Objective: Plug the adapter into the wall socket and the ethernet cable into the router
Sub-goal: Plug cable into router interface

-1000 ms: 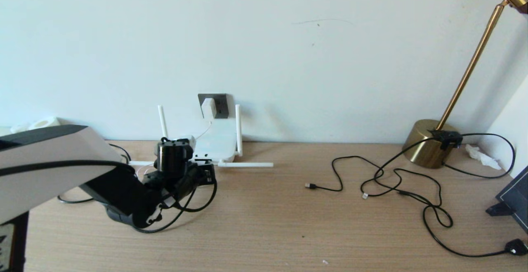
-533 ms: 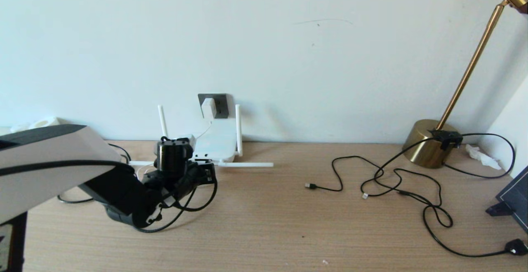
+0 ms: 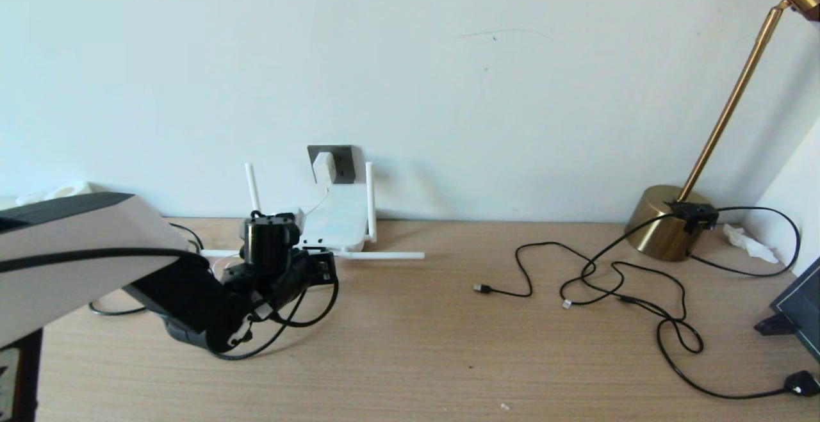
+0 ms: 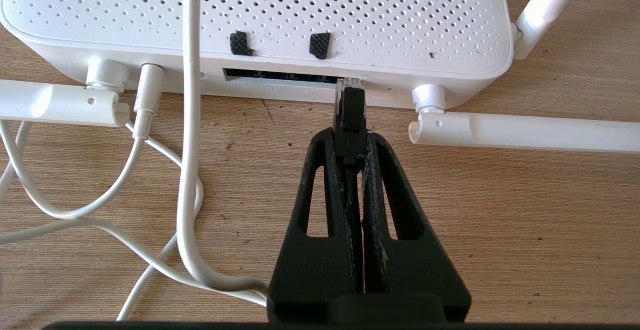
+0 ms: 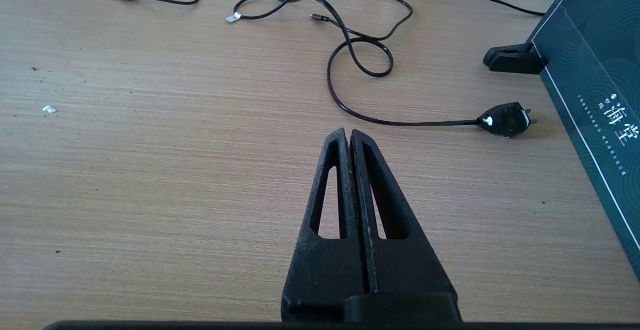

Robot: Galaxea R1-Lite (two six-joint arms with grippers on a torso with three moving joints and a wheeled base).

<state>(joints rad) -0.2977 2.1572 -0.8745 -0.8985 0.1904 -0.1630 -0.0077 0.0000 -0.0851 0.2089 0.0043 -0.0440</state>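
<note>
The white router (image 3: pixel 333 220) lies against the wall under the dark grey wall socket (image 3: pixel 344 161), and the white adapter (image 3: pixel 323 167) sits in that socket. My left gripper (image 4: pixel 348 137) is shut on the black plug end of the ethernet cable (image 4: pixel 350 114). The plug's clear tip touches the rim of the router's (image 4: pixel 350 19) dark port strip (image 4: pixel 280 75), at its end nearest an antenna. The black cable (image 3: pixel 307 316) loops back under my left arm. My right gripper (image 5: pixel 348 134) is shut on nothing, low over bare wood, out of the head view.
Two router antennas lie flat on the desk (image 3: pixel 384 255) (image 4: pixel 525 132). White cords (image 4: pixel 190 170) curl beside my left gripper. At the right are thin black cords (image 3: pixel 608 275), a black plug (image 5: pixel 505 118), a brass lamp base (image 3: pixel 666 220) and a dark box (image 5: pixel 590 69).
Hardly anything: my left wrist has shifted a touch by the router, still holding the plug. Everything else is still.
</note>
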